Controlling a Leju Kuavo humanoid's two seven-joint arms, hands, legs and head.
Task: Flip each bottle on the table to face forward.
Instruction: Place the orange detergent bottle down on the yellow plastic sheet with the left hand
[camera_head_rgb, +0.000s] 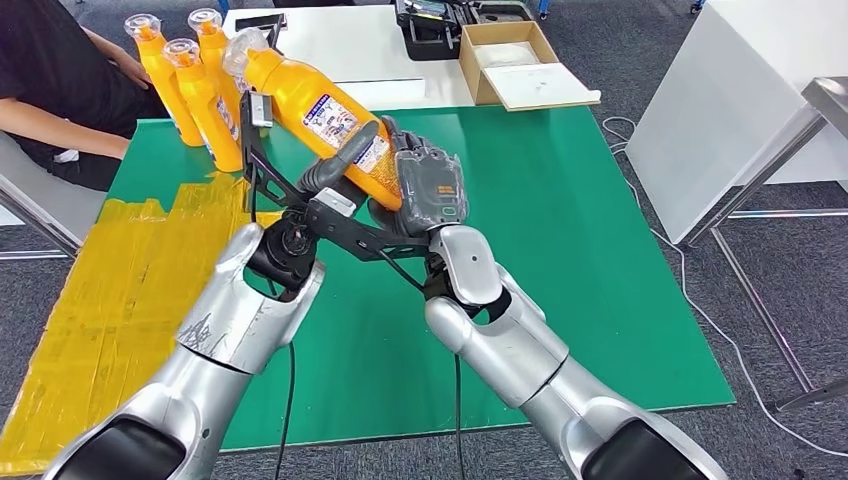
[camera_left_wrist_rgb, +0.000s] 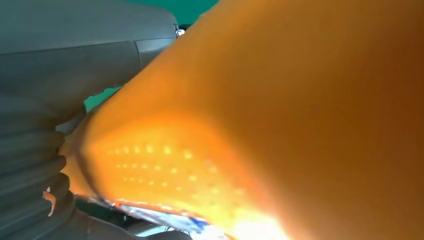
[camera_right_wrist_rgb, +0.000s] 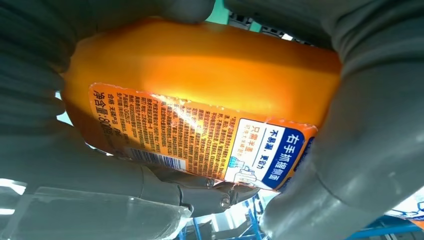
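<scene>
Head view, looking down over a green table (camera_head_rgb: 600, 260): both silver arms meet above the middle of the tabletop, and the two hands share one orange bottle (camera_head_rgb: 320, 115). The right hand (camera_head_rgb: 430, 190) wraps around the bottle's lower end, its grey back facing the camera and its fingers curled around the body. The left hand (camera_head_rgb: 335, 165) grips the same bottle just beside it, with a grey finger lying across the printed label. The bottle is lifted off the table and tilted, its clear cap pointing up and away towards the far left, its base low near the right hand.

Right wrist view, close up: grey fingers (camera_right_wrist_rgb: 370, 125) press on both sides of the bottle's orange body (camera_right_wrist_rgb: 200, 65), and a label with small print and a barcode faces the camera. Left wrist view, closer: the blurred orange wall of the bottle (camera_left_wrist_rgb: 300, 110) lies against the ribbed grey cover of the left hand (camera_left_wrist_rgb: 35, 165).

Further out, three more orange bottles (camera_head_rgb: 195, 85) stand upright in a cluster at the far left corner of the table. Yellow tape (camera_head_rgb: 110, 300) covers the table's left edge. A person in black (camera_head_rgb: 60, 80) sits beyond that corner. An open cardboard box (camera_head_rgb: 515, 60) rests on a white table behind.
</scene>
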